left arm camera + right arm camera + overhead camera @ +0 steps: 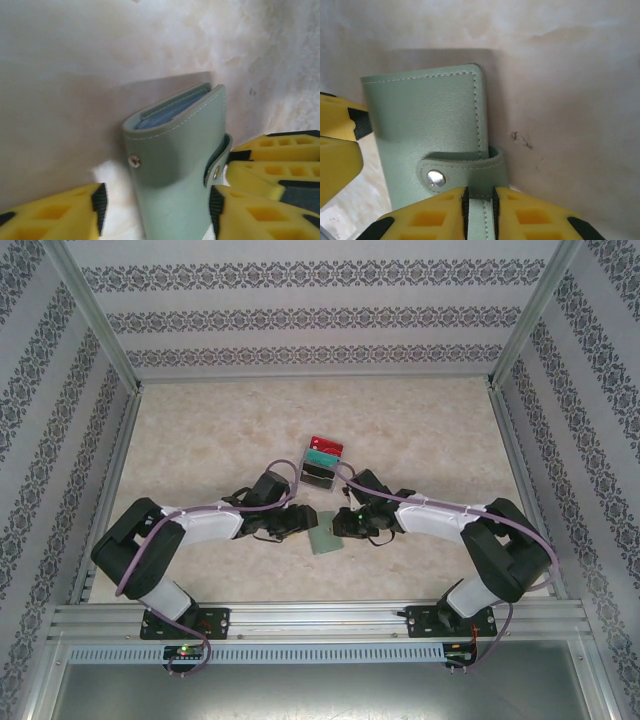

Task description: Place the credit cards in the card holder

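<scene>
The card holder [325,532], a grey-green stitched sleeve with a snap strap, stands off the table between both grippers. In the left wrist view the card holder [175,165] sits between my left gripper's [157,200] open jaws: the right pad touches it and a gap shows at the left pad. Bluish inner sleeves [170,109] show at its top. My right gripper [480,197] is shut on the holder's [430,115] strap edge. The credit cards, red [327,446] and teal [321,457], stand in a clear box behind the grippers.
The clear box [318,472] stands on the marble-patterned table [200,430] just beyond the grippers. Patterned walls and a metal frame [105,455] enclose the table. The other arm's yellow fingers [280,170] crowd the holder's right side.
</scene>
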Robot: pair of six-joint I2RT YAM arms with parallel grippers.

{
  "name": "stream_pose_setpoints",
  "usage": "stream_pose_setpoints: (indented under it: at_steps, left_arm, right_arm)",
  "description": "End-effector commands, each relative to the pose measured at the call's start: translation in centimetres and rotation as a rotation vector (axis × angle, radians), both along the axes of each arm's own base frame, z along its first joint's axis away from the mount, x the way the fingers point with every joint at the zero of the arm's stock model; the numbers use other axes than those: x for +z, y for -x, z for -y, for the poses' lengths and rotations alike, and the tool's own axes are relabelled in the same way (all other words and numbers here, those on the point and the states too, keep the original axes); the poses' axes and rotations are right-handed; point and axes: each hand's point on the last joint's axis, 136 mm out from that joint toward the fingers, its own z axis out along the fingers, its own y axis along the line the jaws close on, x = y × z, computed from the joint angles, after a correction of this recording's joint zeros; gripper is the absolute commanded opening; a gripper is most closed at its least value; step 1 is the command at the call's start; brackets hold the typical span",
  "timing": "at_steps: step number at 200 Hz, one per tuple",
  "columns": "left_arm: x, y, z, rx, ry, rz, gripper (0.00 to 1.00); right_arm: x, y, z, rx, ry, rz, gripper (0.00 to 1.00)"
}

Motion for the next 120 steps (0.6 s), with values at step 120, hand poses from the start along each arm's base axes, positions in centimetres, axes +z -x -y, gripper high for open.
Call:
stream_pose_setpoints:
  at_steps: [120]
  left_arm:
    - [3.6, -1.0, 2.9, -0.039, 0.076, 0.132, 0.23]
  right_arm:
    - [-1.4, -0.2, 0.6, -0.027, 0.077, -0.024, 0.21]
